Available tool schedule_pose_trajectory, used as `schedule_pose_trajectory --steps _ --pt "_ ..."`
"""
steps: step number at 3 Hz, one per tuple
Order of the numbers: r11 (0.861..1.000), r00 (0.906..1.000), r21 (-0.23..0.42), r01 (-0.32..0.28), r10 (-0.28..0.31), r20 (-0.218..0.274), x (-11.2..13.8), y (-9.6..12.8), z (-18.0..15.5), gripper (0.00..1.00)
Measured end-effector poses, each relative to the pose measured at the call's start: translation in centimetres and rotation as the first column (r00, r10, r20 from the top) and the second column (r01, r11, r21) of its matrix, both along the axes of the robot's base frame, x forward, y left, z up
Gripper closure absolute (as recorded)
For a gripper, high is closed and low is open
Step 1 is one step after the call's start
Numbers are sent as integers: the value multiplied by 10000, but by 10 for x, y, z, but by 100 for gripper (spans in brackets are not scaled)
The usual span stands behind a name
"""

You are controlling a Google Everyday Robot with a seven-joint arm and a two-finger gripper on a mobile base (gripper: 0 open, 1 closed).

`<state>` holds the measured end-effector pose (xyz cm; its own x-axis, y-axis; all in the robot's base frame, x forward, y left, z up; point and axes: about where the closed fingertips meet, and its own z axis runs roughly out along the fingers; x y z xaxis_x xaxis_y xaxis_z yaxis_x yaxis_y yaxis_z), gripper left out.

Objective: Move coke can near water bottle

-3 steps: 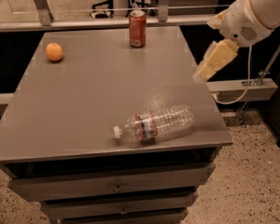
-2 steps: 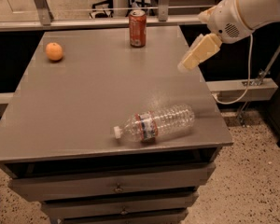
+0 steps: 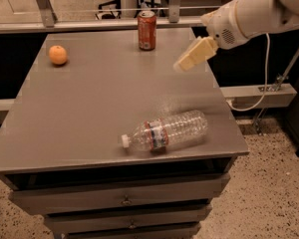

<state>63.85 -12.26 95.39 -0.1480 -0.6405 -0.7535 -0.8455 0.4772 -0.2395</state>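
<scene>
Gripper (image 3: 183,63) hovers over the table's (image 3: 89,108) right side, open or closed I can't tell; coke can (image 3: 147,30) upright at far edge, water bottle (image 3: 165,131) lying near front — approach the can level, mid-height.

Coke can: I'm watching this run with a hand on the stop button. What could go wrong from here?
The coke can stands upright close to the far edge of the table, and the gripper hovers to its right, not touching; a sideways approach might tip it or push it off. The water bottle lies on its side near the front edge, so it could roll if the can bumps it.
</scene>
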Motion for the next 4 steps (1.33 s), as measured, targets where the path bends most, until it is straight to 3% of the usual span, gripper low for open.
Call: schedule_pose_trajectory --steps 1,2,3,4 --pt "9886 9980 1389 575 -606 180 45 27 -18 0" --pt "9652 9938 2440 939 -1057 355 85 57 -27 0" --pt "9368 9856 3297 1171 -1505 776 132 83 -32 0" --pt "9206 9790 3683 1299 -1779 993 160 92 -33 0"
